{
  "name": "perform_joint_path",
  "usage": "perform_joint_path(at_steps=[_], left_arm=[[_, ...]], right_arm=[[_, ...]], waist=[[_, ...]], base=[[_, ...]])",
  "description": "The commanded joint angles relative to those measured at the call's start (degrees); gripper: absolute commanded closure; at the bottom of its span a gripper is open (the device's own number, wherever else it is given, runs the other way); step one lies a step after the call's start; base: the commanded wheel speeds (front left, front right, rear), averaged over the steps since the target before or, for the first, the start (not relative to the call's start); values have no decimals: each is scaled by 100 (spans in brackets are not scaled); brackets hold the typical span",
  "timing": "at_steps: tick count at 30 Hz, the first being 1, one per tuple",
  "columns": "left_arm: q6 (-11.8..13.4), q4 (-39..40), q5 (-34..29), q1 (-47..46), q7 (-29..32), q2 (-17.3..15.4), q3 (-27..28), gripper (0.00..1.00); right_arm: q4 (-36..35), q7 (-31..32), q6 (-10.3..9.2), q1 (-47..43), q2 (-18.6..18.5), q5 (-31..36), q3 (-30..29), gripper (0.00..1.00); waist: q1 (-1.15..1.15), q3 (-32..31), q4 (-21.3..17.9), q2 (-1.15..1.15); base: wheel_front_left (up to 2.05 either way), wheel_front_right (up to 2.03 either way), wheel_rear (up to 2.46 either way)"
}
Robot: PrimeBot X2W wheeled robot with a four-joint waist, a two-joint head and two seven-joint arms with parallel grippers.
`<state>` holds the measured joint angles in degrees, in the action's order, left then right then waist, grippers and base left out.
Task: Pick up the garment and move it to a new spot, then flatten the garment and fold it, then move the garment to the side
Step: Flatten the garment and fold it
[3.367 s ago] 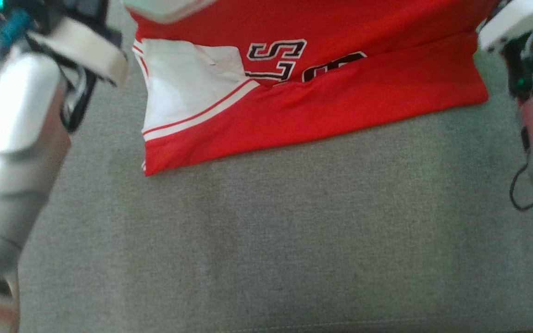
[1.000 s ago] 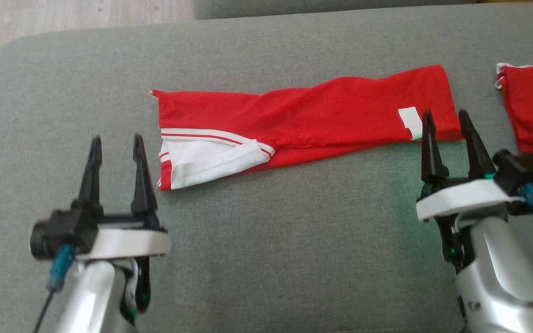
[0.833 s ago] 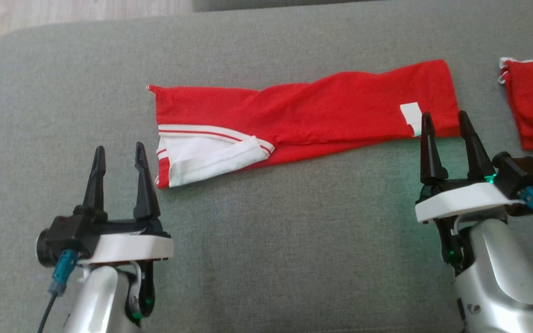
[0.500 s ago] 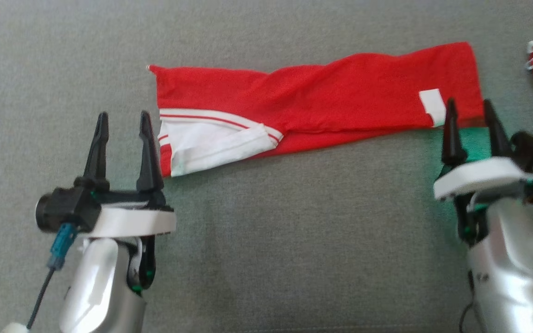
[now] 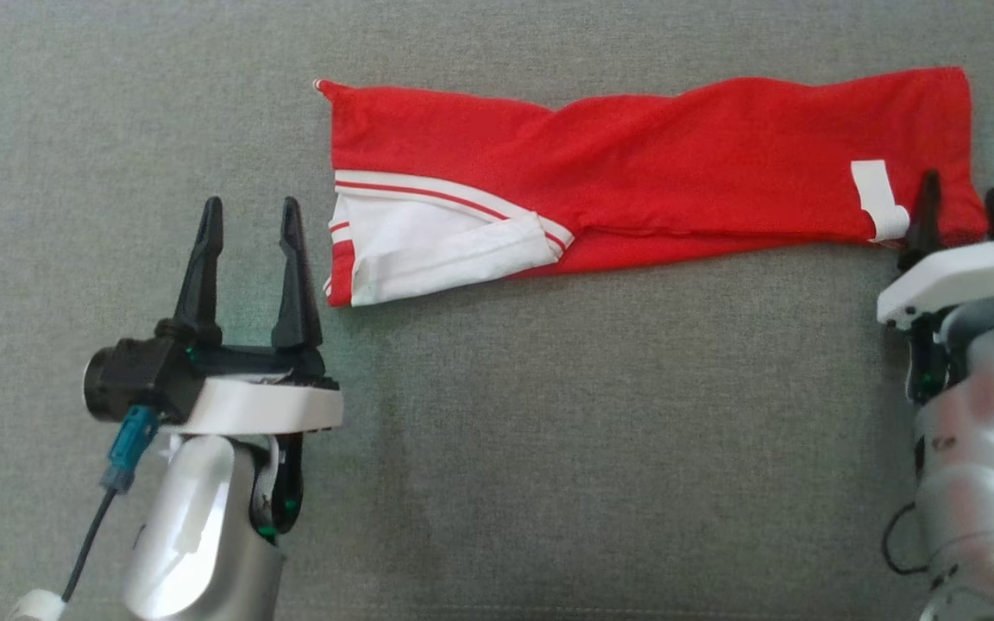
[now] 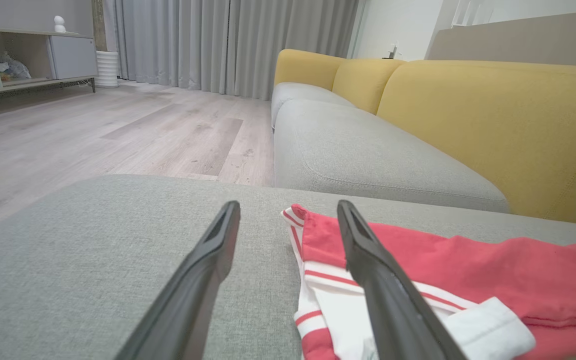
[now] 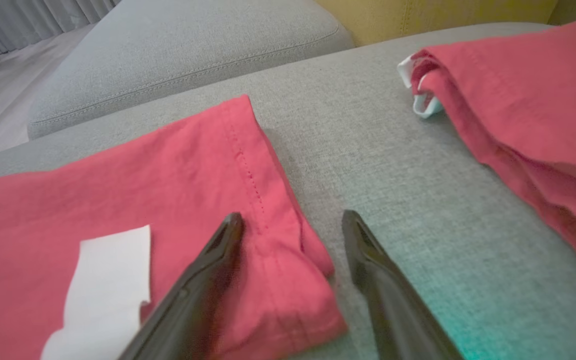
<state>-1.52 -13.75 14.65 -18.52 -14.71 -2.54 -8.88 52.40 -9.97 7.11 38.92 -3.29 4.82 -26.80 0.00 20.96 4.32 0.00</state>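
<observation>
Since half a second before, the whole head view is found shifted, with everything lying further right in it. This is put down to the camera. Both grippers are found placed against the garment ends as before.

Garment (image 5: 652, 172): red, laid flat as a long narrow strip across the grey sofa cushion (image 5: 549, 414). At its left end a white panel with red stripes (image 5: 428, 241) is turned up on top. Near its right end a small white label (image 5: 877, 194) is seen.

Left gripper (image 5: 251, 207): fingers spread apart, released. It is placed just beside the near left corner of the garment. In the left wrist view the gripper (image 6: 288, 205) is aimed along the striped end of the garment (image 6: 468, 270); one finger is seen over the white panel and the other over bare cushion. Contact cannot be told.

Right gripper (image 5: 961, 185): fingers spread apart, released. It is placed at the near right corner of the garment. In the right wrist view the gripper (image 7: 293, 215) straddles the corner of the garment (image 7: 118, 190), one finger over red cloth beside the label (image 7: 108, 270), the other over bare cushion. Contact cannot be told.

A second red garment (image 7: 518, 90) is noted on the same cushion, apart from the first. A yellow backrest (image 6: 493, 115) and a wooden floor (image 6: 93, 135) are recorded beyond.
</observation>
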Motion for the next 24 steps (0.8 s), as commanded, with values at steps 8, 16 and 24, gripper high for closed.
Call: perform_joint_path(at_steps=[8,16,24], left_arm=[[36,198,-54,-170,-29,-34,254,0],[31,180,116,-58,-29,-34,344,0],[70,229,178,9,-29,-34,297,0]], right_arm=[[564,-250,37,269,41,302,242,100],[85,-412,37,110,-54,750,-266,100],[-417,-223,37,-85,-488,895,-689,100]], waist=[[0,-118,-157,0],[0,-429,-356,0],[0,-796,-439,0]], base=[[0,0,0],[0,0,0],[0,0,0]])
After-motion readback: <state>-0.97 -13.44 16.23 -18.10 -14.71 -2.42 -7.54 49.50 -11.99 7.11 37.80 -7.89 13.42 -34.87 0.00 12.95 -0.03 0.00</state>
